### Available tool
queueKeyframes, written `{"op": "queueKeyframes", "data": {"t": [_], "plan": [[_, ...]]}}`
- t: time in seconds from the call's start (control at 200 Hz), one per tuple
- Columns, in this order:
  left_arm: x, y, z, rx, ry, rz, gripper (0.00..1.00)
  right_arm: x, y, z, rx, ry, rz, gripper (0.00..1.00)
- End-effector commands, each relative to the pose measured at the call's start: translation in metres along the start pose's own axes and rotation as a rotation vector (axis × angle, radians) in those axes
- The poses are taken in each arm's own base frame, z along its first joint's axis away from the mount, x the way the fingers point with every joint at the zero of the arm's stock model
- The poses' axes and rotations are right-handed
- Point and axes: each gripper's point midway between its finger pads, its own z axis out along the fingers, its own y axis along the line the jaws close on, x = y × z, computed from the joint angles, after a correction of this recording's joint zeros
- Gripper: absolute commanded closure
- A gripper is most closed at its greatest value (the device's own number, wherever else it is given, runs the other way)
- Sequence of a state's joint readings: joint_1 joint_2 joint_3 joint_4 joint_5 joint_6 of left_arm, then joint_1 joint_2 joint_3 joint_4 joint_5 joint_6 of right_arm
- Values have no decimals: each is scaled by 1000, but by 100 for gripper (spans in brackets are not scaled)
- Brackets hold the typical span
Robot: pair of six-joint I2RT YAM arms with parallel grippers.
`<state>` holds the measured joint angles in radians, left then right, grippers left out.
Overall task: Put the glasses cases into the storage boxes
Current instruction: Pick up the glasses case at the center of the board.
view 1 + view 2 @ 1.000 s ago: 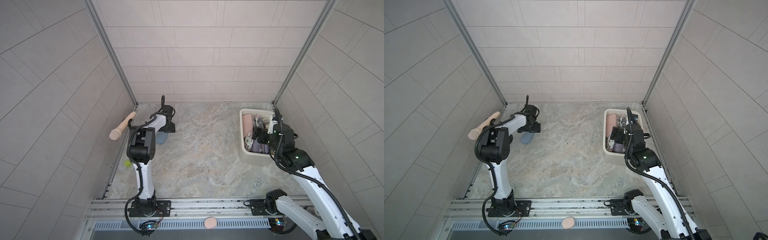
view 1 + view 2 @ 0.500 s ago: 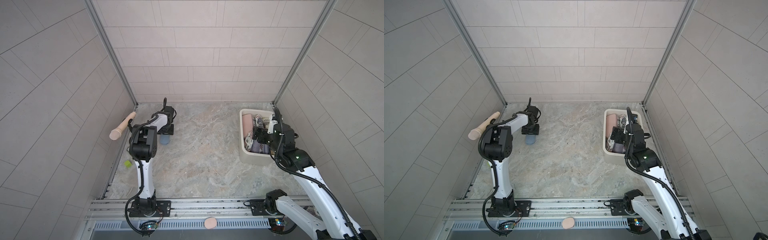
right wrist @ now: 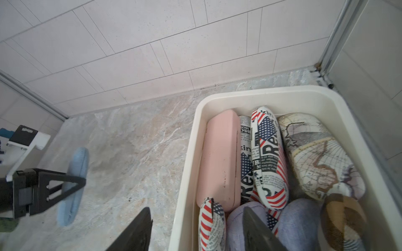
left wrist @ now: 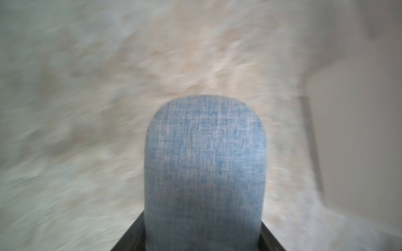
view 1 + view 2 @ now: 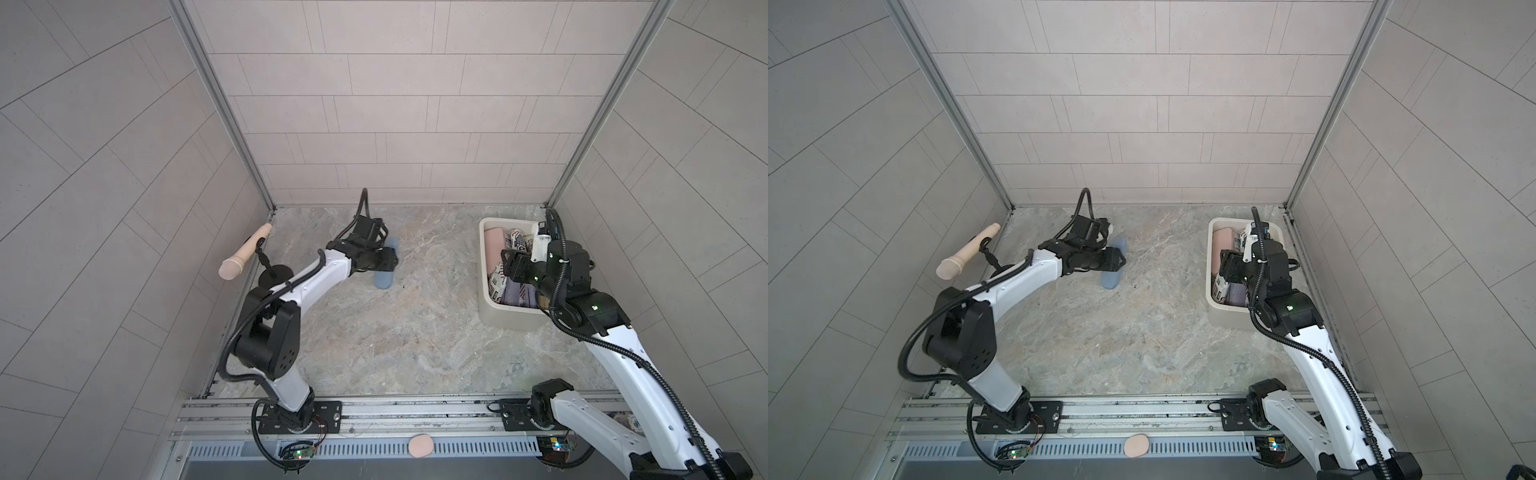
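**Step in hand:** I am carrying the blue fabric glasses case to the cream-white storage tub.

- **Left gripper:** My left gripper is clamped across the case's middle. The case stands on edge, with a rounded end jutting past the jaws.
- **Clearance:** I cannot tell whether its lower end is clear of the marble-patterned tabletop.
- **Position:** The case is over the left-rear part of the table, well apart from the tub at the right-rear.
- **Method:** I judge it best to lift before crossing and align the case with those already packed. I should release low over a gap, since the tub looks nearly full. It holds a pink hard case, flag-and-newsprint cases, a map-print case and lilac fabric cases.
- **Right gripper:** My right gripper holds nothing. Its jaws stand apart, astride the tub wall facing the table's middle.
- **Appearance:** The case is woven, denim-like cloth, oblong with rounded ends.
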<state>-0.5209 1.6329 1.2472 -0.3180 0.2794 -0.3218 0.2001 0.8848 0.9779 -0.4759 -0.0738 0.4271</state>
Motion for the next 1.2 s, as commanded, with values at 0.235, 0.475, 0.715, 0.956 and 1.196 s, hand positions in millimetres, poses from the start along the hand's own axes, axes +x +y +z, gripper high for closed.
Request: {"op": "queueKeyframes", "data": {"t": [0.235,0.475,0.715,0.956,1.196], "plan": [[-58,-198,-57,585,-509,138,54,-40,30,-47,-179,-179,103,34],[-63,-224,-46,647,-486,161,55,-38,54,-46,-311,-123,132,27],[-60,-230,-44,647,-464,191,55,-48,78,-30,-420,-85,174,36],[-54,-224,-37,620,-442,197,54,-44,84,-10,-432,-12,186,45],[-51,-224,-35,612,-413,217,54,-35,91,-2,-463,13,203,44]]}}
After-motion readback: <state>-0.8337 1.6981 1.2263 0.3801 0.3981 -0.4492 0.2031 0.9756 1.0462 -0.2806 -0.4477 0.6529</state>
